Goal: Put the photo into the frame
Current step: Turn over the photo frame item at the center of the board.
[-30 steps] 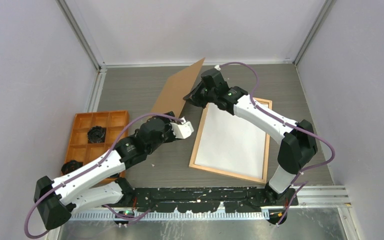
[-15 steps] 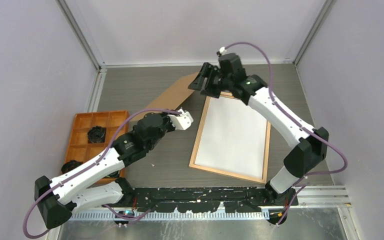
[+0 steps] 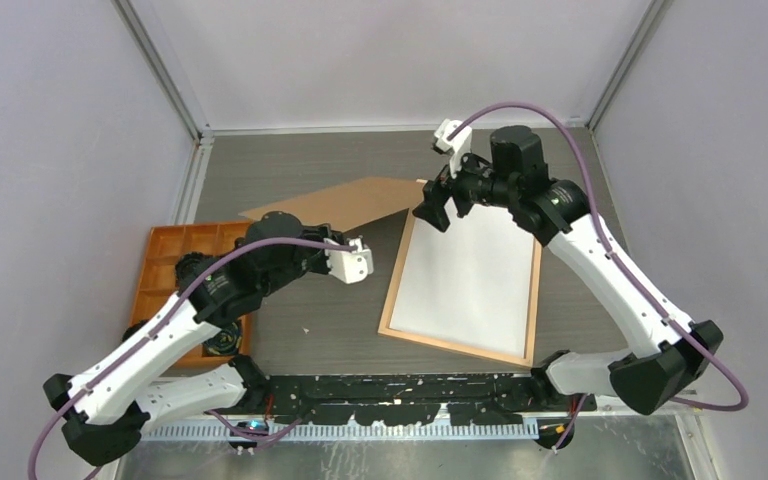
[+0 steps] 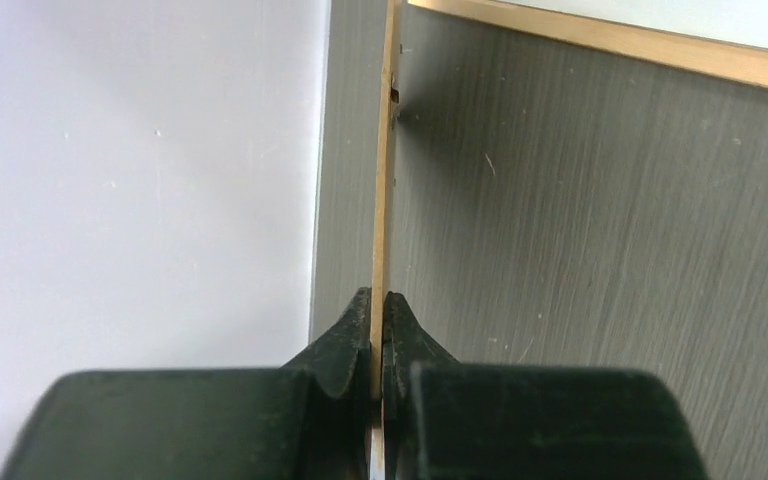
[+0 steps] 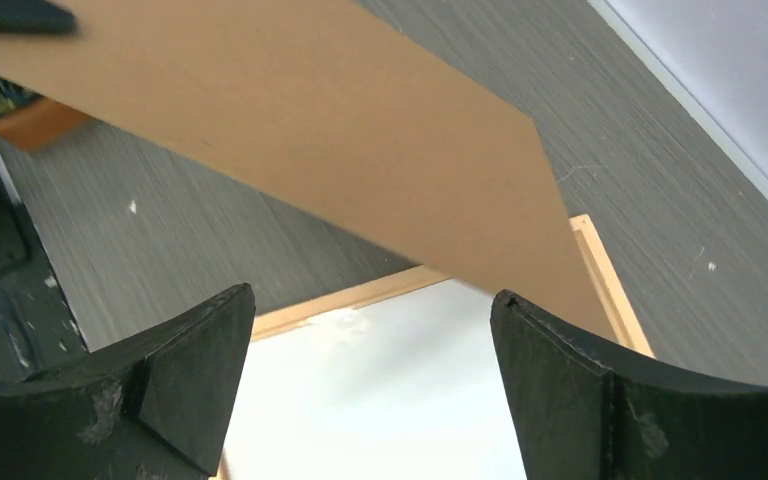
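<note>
Photo [image 3: 465,275] lies flat on the right half of the table [image 3: 310,330], plain white back up, printed side hidden. It sits inside the frame [image 3: 457,346], with thin light-orange strips showing all round it. It looks seated, though I cannot tell if it is fully down in the recess.

Left gripper [image 3: 350,262] is clenched on the brown backing board [image 3: 345,200]. Its wrist view shows both pads pinching the board's thin edge [image 4: 388,150], seen edge-on at the left gripper [image 4: 377,300]. The board hangs tilted, left of the frame, with its far-right corner reaching over the frame's far-left corner. Touching or not, I cannot tell.

Right gripper [image 3: 440,205] hovers over that same far-left corner, jaws spread wide with nothing between them. In its own view the right gripper [image 5: 370,300] looks down past the board [image 5: 290,110] onto the white sheet [image 5: 380,400] and a frame strip [image 5: 600,270].

An orange tray [image 3: 160,270] sits at the left edge of the table, close by the board's left end.

Handling, my judgement:
- The photo is light paper, floppy and easily creased or dented by hard jaws.
- Lying flat in the recess, it offers little to pinch. A corner or free edge is the only sensible hold.
- Pressing gently near the edges should settle it better than lifting.
- The frame is stiff but light and likely to slide if nudged.
</note>
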Available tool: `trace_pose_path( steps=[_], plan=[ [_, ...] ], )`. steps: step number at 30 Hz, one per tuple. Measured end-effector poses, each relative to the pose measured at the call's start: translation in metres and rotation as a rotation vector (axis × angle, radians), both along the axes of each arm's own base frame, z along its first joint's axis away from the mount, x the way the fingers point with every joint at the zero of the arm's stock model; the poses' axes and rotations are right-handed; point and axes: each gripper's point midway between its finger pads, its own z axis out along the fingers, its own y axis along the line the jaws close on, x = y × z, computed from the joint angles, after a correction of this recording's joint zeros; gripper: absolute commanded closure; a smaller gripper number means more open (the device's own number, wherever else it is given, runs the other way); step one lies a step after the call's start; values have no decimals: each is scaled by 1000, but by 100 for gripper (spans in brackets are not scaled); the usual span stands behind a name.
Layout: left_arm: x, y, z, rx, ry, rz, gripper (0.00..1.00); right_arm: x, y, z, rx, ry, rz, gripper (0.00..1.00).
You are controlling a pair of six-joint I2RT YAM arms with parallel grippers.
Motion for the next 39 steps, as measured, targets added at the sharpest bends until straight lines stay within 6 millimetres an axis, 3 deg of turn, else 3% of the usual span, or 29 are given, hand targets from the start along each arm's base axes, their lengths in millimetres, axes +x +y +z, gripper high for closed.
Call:
trace_pose_path(
  steps=[4, 9, 21, 25, 29, 34, 37, 38, 39],
  plan=[
    [-15, 7, 16, 67, 6, -81, 99, -1, 15, -20, -84, -43, 131, 7],
    [-28, 14, 32, 116, 11, -140, 100, -26, 41, -32, -109, -81, 291, 8],
    [-32, 18, 24, 212, 20, -191, 100, -57, 76, -47, -95, -108, 440, 16],
    [-32, 18, 24, 217, 16, -194, 100, -56, 89, -53, -101, -136, 446, 25],
    [-32, 18, 26, 220, 14, -196, 100, -49, 101, -70, -137, -164, 424, 28],
    [-33, 19, 30, 229, 6, -204, 100, -34, 113, -88, -172, -226, 372, 53],
    [-34, 21, 28, 242, 11, -206, 96, -27, 117, -88, -186, -272, 347, 81],
    [-33, 21, 30, 239, 5, -200, 89, -23, 118, -85, -190, -304, 336, 92],
    [-30, 22, 33, 230, -4, -184, 68, -18, 119, -81, -199, -345, 324, 98]
  ],
)
